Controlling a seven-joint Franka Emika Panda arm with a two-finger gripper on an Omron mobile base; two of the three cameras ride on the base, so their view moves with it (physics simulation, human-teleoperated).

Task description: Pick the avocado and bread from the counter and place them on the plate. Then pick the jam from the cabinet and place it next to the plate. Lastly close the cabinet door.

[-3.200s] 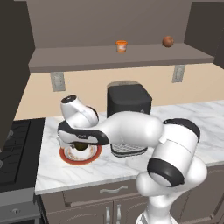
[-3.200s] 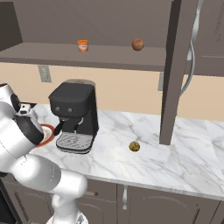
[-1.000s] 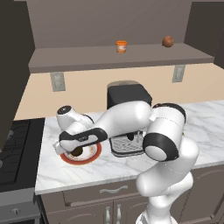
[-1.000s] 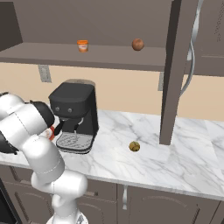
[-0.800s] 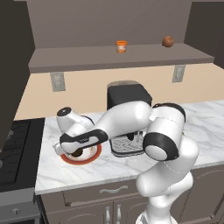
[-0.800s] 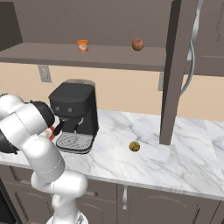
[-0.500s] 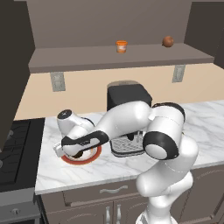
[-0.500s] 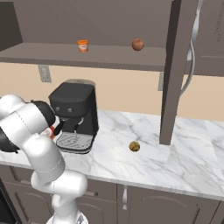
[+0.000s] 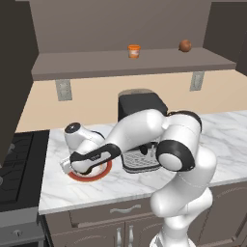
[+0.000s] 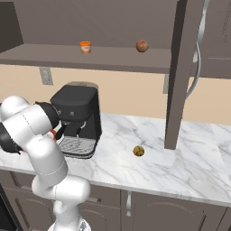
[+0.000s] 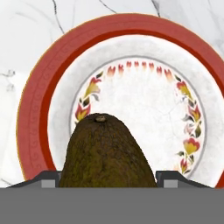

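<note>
In the hand view a dark brown-green avocado (image 11: 107, 155) sits between my fingertips (image 11: 168, 179), with my gripper (image 11: 108, 180) shut on it. Right under it lies the plate (image 11: 39, 100), red-rimmed with a flowered cream centre. From the left base view my hand (image 9: 83, 163) hovers low over the plate (image 9: 104, 171) at the left end of the counter (image 9: 226, 140). The bread (image 10: 138, 151), a small tan lump, lies on the counter (image 10: 180, 171) near the open cabinet door (image 10: 182, 72). The orange jam (image 9: 133, 50) (image 10: 85, 47) stands on the cabinet shelf.
A black coffee machine (image 9: 141, 110) (image 10: 77, 113) stands just right of the plate, behind my arm. A reddish-brown ball (image 9: 185, 46) (image 10: 142, 45) rests on the shelf right of the jam. A dark stove (image 9: 14, 161) borders the counter's left edge.
Over the last second my hand has sunk a little lower over the plate with the avocado still held. Bread, jam and cabinet door have not moved.
</note>
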